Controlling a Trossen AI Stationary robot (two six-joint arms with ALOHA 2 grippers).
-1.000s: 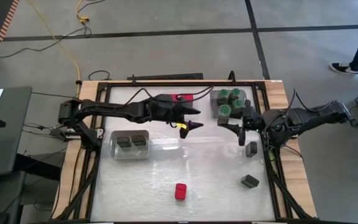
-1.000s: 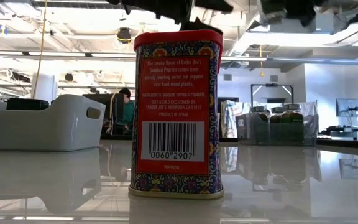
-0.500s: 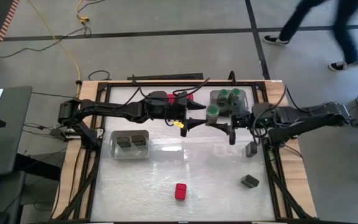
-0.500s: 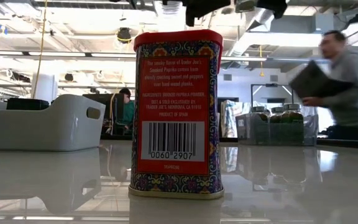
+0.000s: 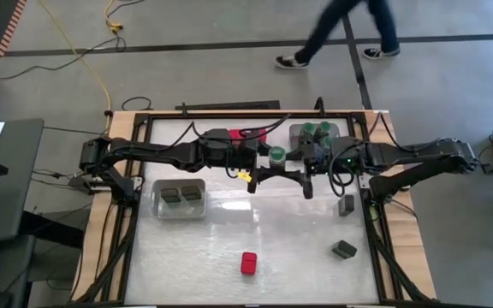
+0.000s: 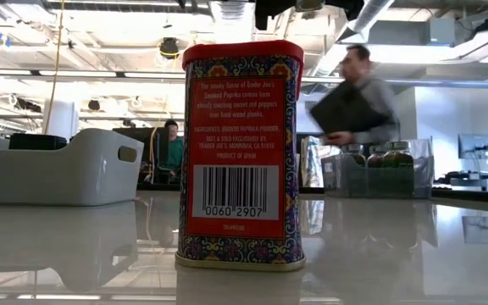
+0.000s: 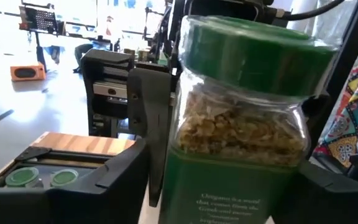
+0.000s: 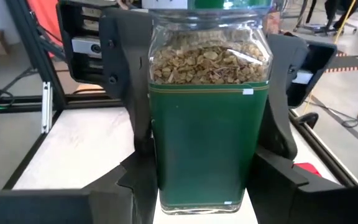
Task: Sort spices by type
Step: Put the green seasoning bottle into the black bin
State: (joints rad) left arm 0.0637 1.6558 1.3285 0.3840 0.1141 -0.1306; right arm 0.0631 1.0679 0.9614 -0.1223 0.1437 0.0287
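A green-lidded spice jar [image 5: 276, 155] hangs upright above the table's far middle, with my right gripper [image 5: 302, 168] shut on it from the right. My left gripper [image 5: 264, 165] faces it from the left, open. Its fingers [image 8: 126, 93] stand close on either side of the jar [image 7: 241, 124]; whether they touch it I cannot tell. One red thing is at the far edge, and one red tin [image 5: 248, 262] stands alone near the front. Two dark tins [image 5: 346, 204] rest on the table at the right. My right gripper pinches the jar's green-labelled lower body [image 8: 166, 177] between its two fingers. The fingers come nearly level from the table's right. The jar stays upright, lid up, lifted clear of the table.
A clear tray [image 5: 336, 135] at the far right holds several green-lidded jars. A grey tray [image 5: 156, 198] at the left holds two dark tins. A person [image 5: 341, 30] walks past beyond the far edge. The single red tin [image 6: 240, 152] fills the low view.
My right gripper has carried the jar from beside the clear tray toward the table's left, up to my left gripper, keeping it upright and clear of the table. A person has walked leftward past the table's far side.
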